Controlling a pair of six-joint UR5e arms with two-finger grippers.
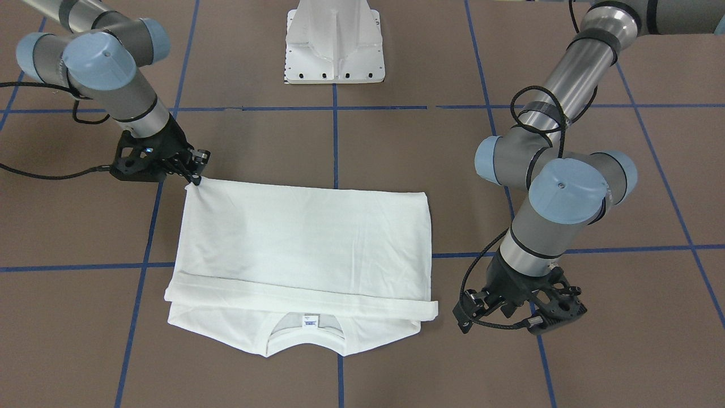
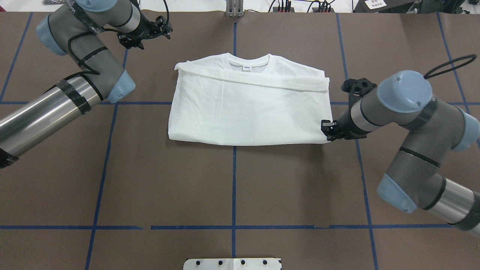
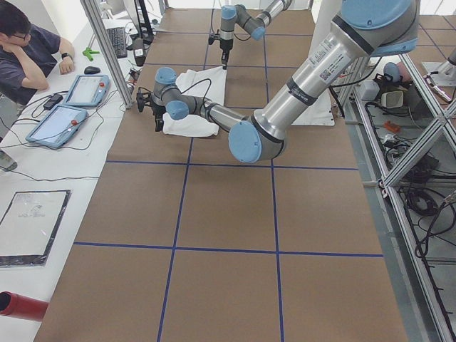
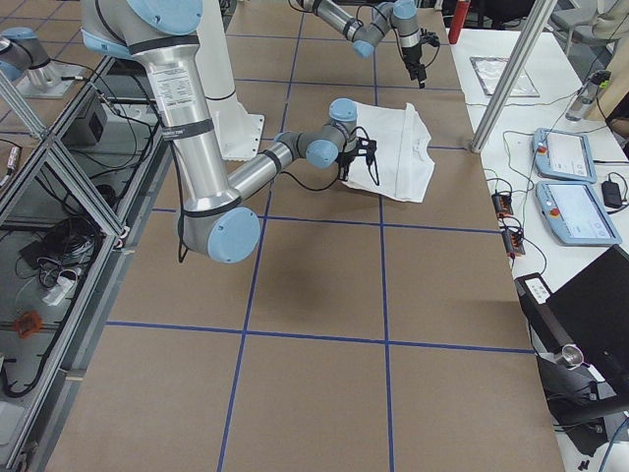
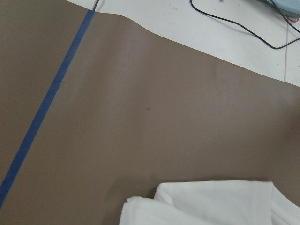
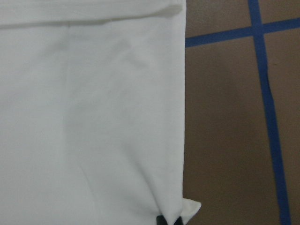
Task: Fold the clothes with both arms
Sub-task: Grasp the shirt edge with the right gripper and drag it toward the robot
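Note:
The white T-shirt (image 1: 306, 238) lies folded flat on the brown table, collar and neck label (image 1: 309, 321) on the side away from the robot. The folded-up hem crosses it below the collar (image 2: 247, 80). No black text shows. My right gripper (image 1: 195, 178) is shut on the shirt's corner nearest the robot on my right side (image 2: 325, 131). The right wrist view shows that corner pinched between the fingertips (image 6: 161, 219). My left gripper (image 1: 461, 314) is open and empty, off the shirt's far left corner (image 2: 167, 28). The left wrist view shows only the shirt's edge (image 5: 211, 206).
The white pedestal (image 1: 334, 45) stands at the table's near side. Blue tape lines (image 2: 234, 187) grid the brown table. An operator (image 3: 28, 50) and tablets (image 3: 68, 114) sit past the table's far edge.

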